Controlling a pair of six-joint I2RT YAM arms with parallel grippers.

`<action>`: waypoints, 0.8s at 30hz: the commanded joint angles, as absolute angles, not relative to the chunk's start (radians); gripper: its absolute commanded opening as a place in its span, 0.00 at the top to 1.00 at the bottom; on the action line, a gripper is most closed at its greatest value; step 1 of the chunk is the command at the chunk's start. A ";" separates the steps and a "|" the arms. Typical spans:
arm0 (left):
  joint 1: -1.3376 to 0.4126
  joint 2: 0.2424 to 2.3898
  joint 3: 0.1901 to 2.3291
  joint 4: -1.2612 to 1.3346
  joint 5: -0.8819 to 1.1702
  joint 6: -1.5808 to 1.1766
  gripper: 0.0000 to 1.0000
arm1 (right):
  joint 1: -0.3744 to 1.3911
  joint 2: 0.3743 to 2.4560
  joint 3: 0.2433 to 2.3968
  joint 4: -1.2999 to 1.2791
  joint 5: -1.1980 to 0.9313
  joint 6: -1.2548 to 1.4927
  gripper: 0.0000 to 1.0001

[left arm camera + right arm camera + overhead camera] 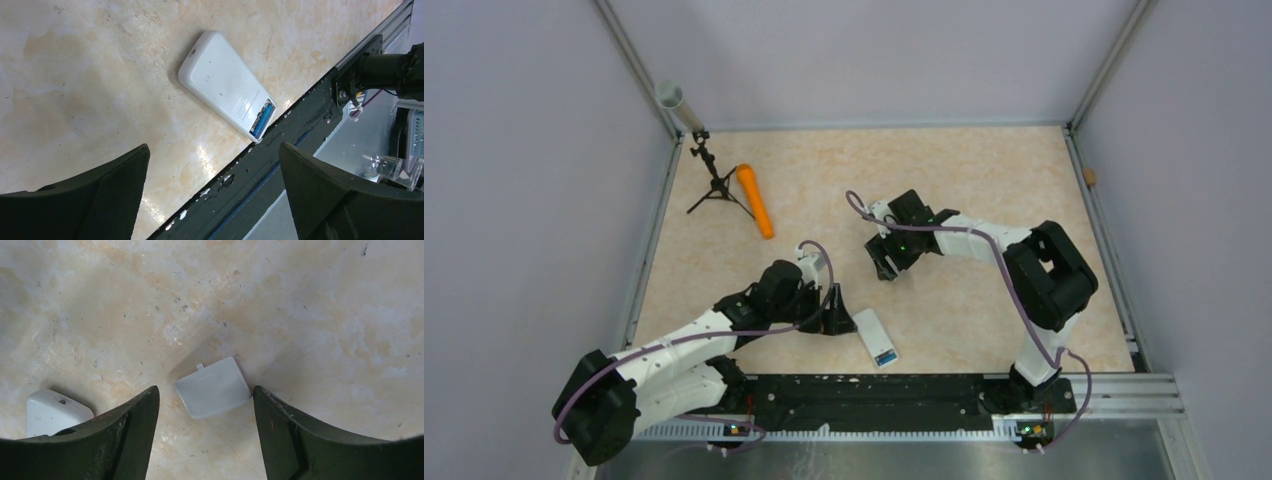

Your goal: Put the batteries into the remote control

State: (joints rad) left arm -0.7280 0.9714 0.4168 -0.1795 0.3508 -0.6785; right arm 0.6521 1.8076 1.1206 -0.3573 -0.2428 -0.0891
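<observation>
We see the left gripper [214,150] spread wide by the remote control [227,92] (blue battery [263,117] in), and the right gripper [205,390] only part open, straddling a white lid [214,387].

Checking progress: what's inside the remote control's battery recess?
A blue battery lies in the open recess of the remote control; whether a second sits beside it is unclear.

Glossy marbled table [75,75] (remote [225,90]: smooth plastic).
</observation>
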 commanded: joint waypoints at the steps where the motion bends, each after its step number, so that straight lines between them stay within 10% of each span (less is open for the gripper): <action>1: -0.723 0.963 0.410 -0.138 0.359 -0.680 0.01 | 0.655 1.795 1.115 -0.363 -0.270 -0.099 0.33; 24: -0.723 0.985 0.416 -0.119 0.376 -0.689 0.01 | 0.762 1.730 0.995 -0.384 -0.173 -0.040 0.39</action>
